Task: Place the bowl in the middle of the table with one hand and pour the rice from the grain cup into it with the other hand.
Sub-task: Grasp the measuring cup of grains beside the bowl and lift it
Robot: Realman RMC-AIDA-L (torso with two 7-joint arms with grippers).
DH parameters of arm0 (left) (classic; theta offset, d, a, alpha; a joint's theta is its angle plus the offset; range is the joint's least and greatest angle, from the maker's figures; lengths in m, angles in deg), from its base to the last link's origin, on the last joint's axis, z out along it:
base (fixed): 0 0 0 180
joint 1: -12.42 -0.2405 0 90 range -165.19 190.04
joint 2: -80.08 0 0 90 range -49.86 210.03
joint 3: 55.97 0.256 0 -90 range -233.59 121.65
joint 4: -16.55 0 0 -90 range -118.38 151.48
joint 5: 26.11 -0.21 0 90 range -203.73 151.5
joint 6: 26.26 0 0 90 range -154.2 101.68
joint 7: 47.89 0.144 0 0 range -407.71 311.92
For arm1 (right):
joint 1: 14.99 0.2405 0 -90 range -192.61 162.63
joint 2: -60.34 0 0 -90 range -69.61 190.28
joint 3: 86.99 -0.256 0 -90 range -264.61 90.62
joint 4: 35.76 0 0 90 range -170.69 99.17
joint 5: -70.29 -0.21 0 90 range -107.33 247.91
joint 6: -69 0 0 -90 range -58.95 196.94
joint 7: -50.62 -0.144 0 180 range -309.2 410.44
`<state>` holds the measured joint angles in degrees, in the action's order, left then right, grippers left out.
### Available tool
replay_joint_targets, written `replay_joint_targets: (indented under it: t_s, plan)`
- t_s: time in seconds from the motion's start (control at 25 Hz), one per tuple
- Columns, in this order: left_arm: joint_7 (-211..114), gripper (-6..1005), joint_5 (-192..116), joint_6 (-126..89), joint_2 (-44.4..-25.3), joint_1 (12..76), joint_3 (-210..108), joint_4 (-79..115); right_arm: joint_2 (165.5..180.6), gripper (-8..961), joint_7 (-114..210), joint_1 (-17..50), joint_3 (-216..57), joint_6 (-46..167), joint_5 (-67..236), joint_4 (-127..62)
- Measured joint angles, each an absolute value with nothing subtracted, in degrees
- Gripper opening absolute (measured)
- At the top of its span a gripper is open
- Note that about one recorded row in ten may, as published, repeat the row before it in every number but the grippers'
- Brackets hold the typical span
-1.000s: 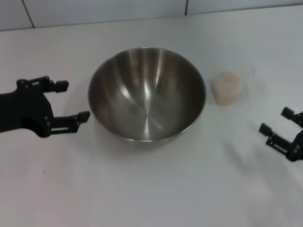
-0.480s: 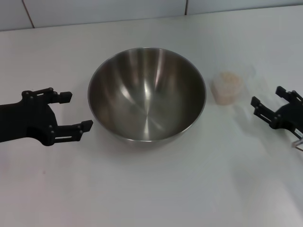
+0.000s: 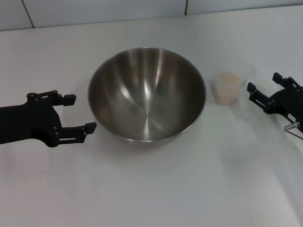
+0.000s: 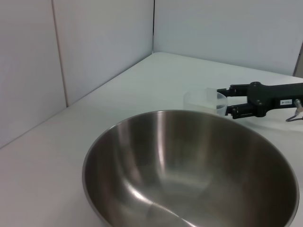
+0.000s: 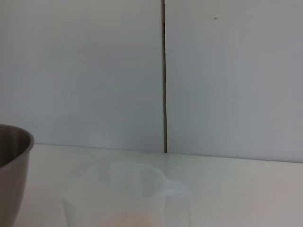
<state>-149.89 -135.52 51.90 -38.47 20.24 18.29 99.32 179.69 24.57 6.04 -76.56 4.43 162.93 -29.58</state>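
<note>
The steel bowl stands empty in the middle of the white table; it also fills the left wrist view. The clear grain cup with pale rice stands just right of the bowl. My right gripper is open just right of the cup, not touching it. It shows in the left wrist view beside the cup. The cup shows close in the right wrist view. My left gripper is open, just left of the bowl.
A tiled wall runs along the table's far edge. White panel walls stand behind the table.
My right gripper has moved in toward the cup from the table's right side. My left gripper has drifted slightly down and right beside the bowl. The bowl and cup have not moved.
</note>
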Motion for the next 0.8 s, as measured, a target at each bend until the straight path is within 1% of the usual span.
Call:
replay_joint_targets:
  t_s: [0.24,0.8]
  plan:
    - [-149.88,844,-135.54,51.9,-38.48,21.13,18.36,98.2,179.71,801,24.82,7.84,-76.61,6.95,162.9,-29.77]
    - [-149.59,844,-135.53,51.96,-38.48,21.41,18.59,96.58,179.77,801,25.34,9.24,-77.41,6.11,160.97,-29.75]
